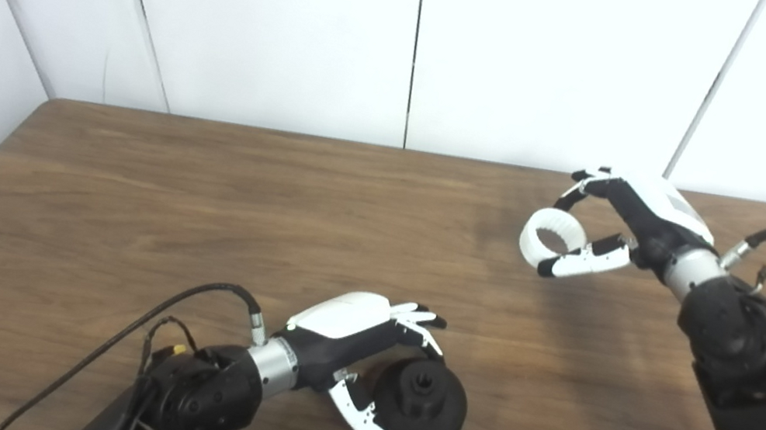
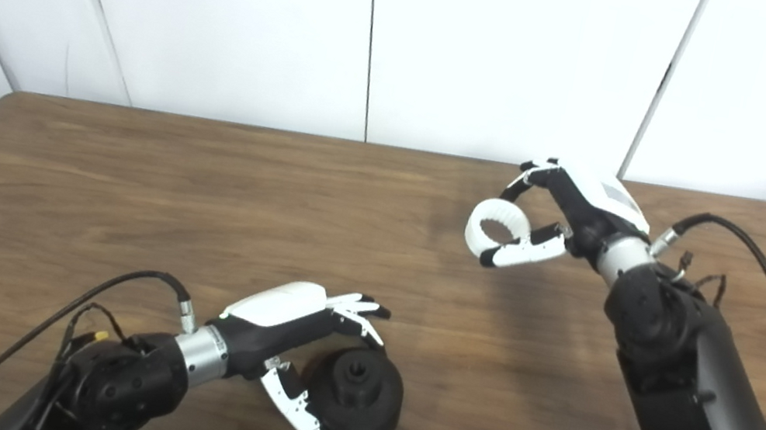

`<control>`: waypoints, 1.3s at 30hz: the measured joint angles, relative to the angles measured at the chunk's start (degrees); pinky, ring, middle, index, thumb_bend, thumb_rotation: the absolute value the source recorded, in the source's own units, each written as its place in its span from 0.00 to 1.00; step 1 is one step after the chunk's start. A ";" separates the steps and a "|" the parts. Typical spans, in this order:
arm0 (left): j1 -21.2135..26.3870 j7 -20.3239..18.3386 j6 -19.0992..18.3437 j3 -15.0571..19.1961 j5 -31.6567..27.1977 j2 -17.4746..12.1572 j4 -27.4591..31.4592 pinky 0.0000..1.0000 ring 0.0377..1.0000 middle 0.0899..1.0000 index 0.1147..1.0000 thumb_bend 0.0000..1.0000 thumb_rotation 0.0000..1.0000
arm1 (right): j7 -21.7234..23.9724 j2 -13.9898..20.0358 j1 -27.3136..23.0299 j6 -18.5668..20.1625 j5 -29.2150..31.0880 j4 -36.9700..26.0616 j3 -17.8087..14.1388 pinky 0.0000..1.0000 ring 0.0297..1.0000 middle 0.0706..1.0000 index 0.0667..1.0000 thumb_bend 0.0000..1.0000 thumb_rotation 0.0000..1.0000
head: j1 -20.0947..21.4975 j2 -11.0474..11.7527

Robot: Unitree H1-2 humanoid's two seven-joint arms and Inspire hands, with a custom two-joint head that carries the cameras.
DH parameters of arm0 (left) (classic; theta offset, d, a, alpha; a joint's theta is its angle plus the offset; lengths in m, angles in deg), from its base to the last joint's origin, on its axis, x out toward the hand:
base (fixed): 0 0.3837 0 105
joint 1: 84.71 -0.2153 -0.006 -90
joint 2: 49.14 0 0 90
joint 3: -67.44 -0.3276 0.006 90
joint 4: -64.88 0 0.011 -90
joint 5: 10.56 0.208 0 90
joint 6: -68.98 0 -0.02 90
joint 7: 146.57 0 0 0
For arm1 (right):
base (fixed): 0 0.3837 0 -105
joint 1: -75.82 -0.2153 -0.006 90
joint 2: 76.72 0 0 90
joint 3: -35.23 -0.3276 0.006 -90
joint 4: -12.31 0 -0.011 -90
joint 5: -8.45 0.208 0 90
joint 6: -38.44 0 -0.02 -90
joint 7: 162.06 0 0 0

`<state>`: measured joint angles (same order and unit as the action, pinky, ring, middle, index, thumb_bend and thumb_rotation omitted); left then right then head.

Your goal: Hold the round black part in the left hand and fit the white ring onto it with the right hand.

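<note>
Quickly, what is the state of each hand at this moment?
Left hand: closed around the round black part, which sits on the table.
Right hand: closed on the white ring, held up above the table.

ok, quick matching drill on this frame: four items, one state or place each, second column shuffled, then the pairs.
Items:
1. white ring
2. round black part
3. left hand
4. right hand

States:
A. resting on the table
B. pinched above the table
C. wrapped around the black part
D. raised, shut on the ring

Pairs: 1-B, 2-A, 3-C, 4-D
</note>
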<state>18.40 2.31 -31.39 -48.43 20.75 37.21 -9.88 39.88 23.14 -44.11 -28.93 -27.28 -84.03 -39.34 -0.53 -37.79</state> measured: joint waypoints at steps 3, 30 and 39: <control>0.05 0.04 0.02 0.09 -0.02 0.22 -0.43 0.95 1.00 0.96 0.64 0.94 0.25 | 1.00 0.01 2.04 1.76 -0.62 -4.76 -0.20 0.97 0.98 0.90 0.58 0.82 0.29 | 0.00 0.00; 0.33 -0.01 0.11 0.22 -0.14 0.58 -0.70 0.94 1.00 0.96 0.64 0.94 0.25 | 11.33 -4.26 13.75 4.20 -2.33 -30.22 -3.20 1.00 1.00 0.92 0.57 0.83 0.27 | -0.44 -1.06; 0.33 -0.20 -0.01 0.11 -0.18 0.61 -0.69 0.95 1.00 0.96 0.63 0.94 0.24 | 13.31 -5.98 14.66 4.23 -3.89 -30.70 -2.14 1.00 1.00 0.92 0.57 0.84 0.28 | -0.61 -1.41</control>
<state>18.74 2.11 -31.40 -48.32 20.57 37.82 -10.58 53.20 17.15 -29.45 -24.70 -31.17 -114.73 -41.48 -1.14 -39.20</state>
